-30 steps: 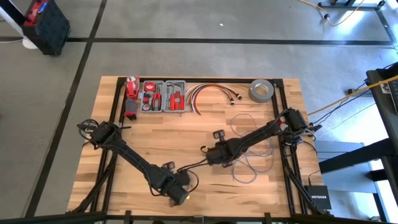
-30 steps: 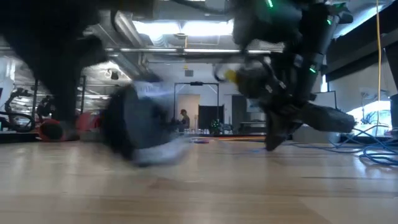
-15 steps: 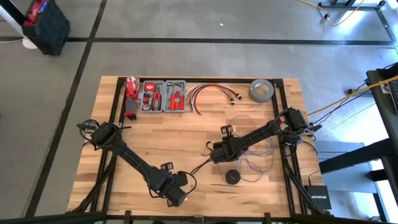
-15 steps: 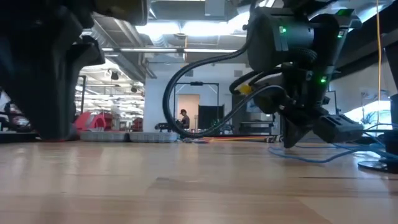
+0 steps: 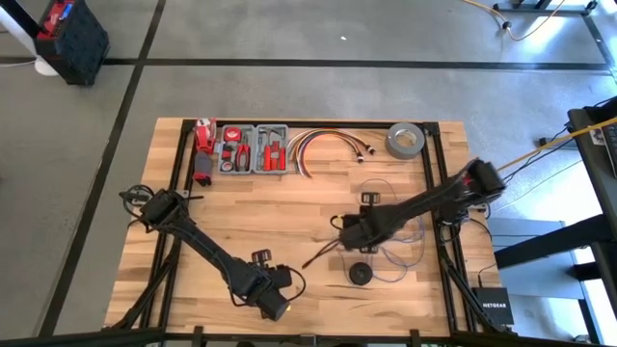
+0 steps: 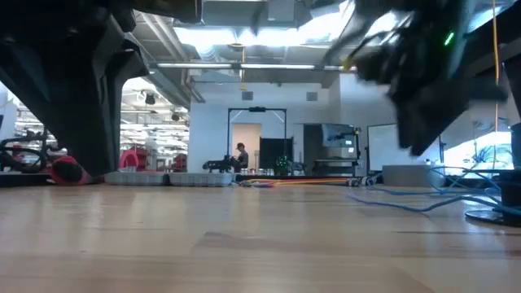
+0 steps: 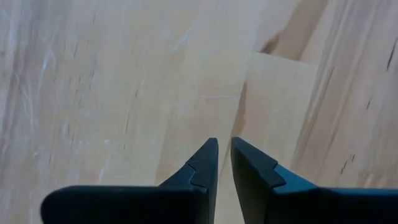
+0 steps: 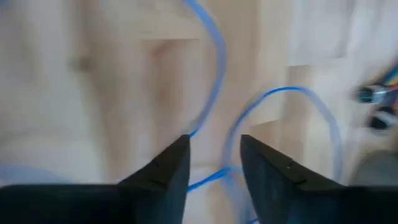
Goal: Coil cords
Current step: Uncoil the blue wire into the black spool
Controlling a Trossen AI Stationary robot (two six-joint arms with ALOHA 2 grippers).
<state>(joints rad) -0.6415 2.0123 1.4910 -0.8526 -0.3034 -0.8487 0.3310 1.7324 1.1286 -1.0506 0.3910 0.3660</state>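
Dark fingers of the right gripper (image 8: 214,155) stand parted and empty over loops of thin blue wire (image 8: 214,56), the wrist view shows. The high and low views reveal the blue cord (image 5: 318,256) trailing to its round disc (image 5: 361,274) beside that gripper. The left gripper (image 7: 224,163), nearly closed and empty, hangs over bare wooden table (image 7: 93,81).
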